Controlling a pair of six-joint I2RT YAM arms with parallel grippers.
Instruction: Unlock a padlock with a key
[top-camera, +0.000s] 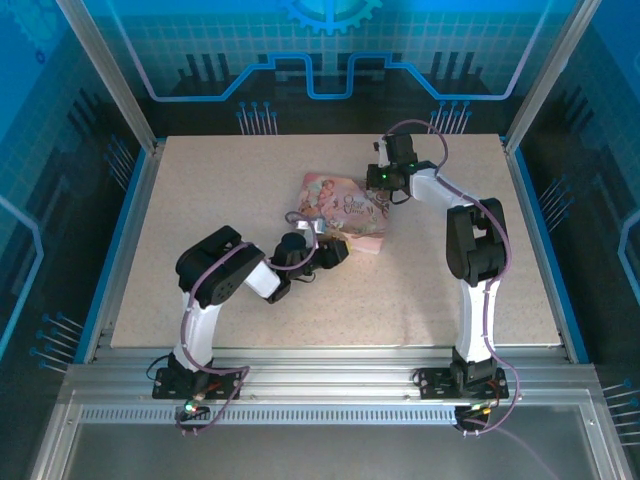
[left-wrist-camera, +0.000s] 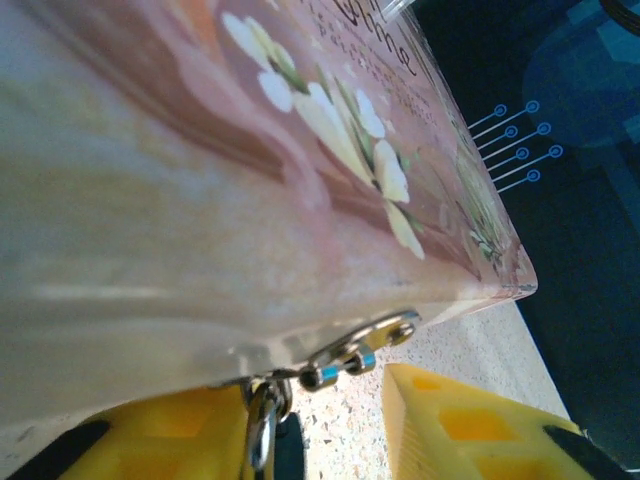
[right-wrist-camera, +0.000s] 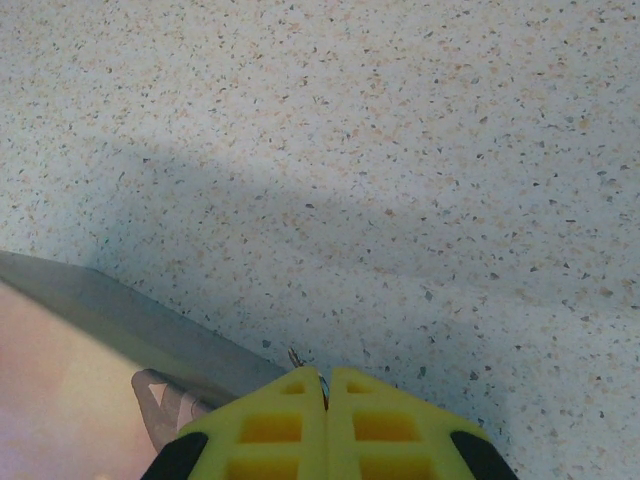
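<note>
That padlock (left-wrist-camera: 266, 418) hung off the pink box's (left-wrist-camera: 200, 200) hasp (left-wrist-camera: 365, 343) mid surface (top-camera: 180, 200), inside the open left claw (left-wrist-camera: 315, 400), probably light and swingy so I'd grab its body, while the right claw (right-wrist-camera: 326, 375) pinched the slippery key (right-wrist-camera: 297, 357).

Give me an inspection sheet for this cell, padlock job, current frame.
Surface: speckled beige table, no spills seen.
Job's things: padlock hangs from the hasp of the pink box; key is a thin sliver at the right fingertips.
Clutter: nothing seen.
Grippers: left gripper open, fingers either side of the padlock; right gripper shut on the key, by the box's edge.
Cables: purple cables run along both arms.
Surroundings: blue printed panels, aluminium frame.
</note>
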